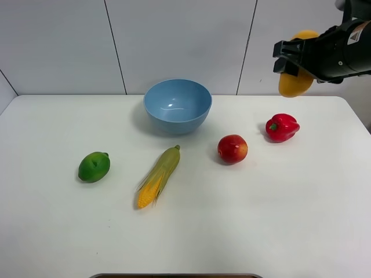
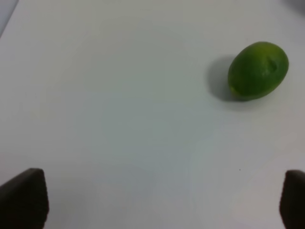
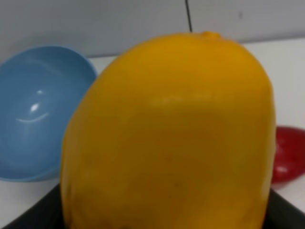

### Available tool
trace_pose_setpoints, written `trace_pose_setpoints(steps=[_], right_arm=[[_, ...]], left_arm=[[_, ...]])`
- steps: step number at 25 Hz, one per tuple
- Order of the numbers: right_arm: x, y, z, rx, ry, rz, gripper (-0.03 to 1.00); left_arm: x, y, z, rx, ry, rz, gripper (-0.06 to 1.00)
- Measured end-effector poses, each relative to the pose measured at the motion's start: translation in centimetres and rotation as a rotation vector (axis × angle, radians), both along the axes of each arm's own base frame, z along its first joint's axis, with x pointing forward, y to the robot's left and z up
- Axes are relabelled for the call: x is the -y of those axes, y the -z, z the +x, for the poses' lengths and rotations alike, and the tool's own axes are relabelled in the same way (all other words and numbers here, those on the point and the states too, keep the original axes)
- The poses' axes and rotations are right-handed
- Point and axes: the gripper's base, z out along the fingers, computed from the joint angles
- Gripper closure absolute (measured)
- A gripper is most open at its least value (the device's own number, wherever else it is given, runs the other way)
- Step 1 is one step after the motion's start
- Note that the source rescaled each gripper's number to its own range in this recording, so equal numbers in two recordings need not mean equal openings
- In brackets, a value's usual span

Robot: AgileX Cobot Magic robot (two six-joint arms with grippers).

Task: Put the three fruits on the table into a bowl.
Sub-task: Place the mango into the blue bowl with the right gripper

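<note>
Setting: white bench (image 1: 290,220) with rounded corners, backed by a pale panelled wall (image 1: 185,40) with dark seams.
Landmark: light-blue glossy bowl (image 1: 177,105), round and deep, upright near the far middle of the bench.
Mango (image 1: 294,86): oblong and smooth, with yellow-orange skin that deepens to orange at the lower end. It is held clear of the bench, to the right of the bowl and higher than its rim, with the wall behind it.
Right end effector (image 1: 287,58): black, partly closed and gripping the mango on opposite flanks. The fruit nearly fills the wrist view, with the bowl showing at one side of it.
Apple (image 1: 232,149): round, red with a yellowish blush. It rests on the bench to the right of the bowl and nearer the camera, apart from it.
Lime (image 1: 94,166): round, green, with finely dimpled skin. It rests on the bench to the left of the bowl and nearer the camera, well apart from it.
Left end effector (image 2: 157,202): only two dark fingertips show, spread wide with bare bench between them. It holds nothing, and the lime lies beyond them, untouched.
Bell pepper (image 1: 282,127): glossy red with a green stem, right of the bowl and farther out than the apple.
Corn cob (image 1: 159,176): yellow kernels in a green husk, lying slantwise in front of the bowl, near it but not touching.
</note>
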Motion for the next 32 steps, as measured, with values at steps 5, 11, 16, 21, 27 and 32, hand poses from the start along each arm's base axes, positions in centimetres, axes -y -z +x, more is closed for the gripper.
trace_pose_setpoints(steps=[5,11,16,21,27,32], right_arm=[[-1.0,-0.6,0.4,0.036,-0.060,-0.033,0.40],[-3.6,-0.5,2.5,0.063,-0.150,-0.068,0.40],[-7.0,0.1,5.3,0.068,-0.244,-0.113,0.40],[-10.1,0.8,8.0,0.087,-0.318,-0.148,0.40],[-12.9,2.0,11.3,0.107,-0.365,-0.179,0.40],[-15.0,3.0,13.6,0.125,-0.406,-0.206,0.40]], left_arm=[[0.0,0.0,0.0,0.000,0.001,0.001,-0.06],[0.0,0.0,0.0,0.000,0.001,0.001,-0.06],[0.0,0.0,0.0,0.000,0.000,0.000,-0.06],[0.0,0.0,0.0,0.000,0.000,0.000,-0.06],[0.0,0.0,0.0,0.000,0.000,0.001,-0.06],[0.0,0.0,0.0,0.000,0.002,0.003,-0.06]])
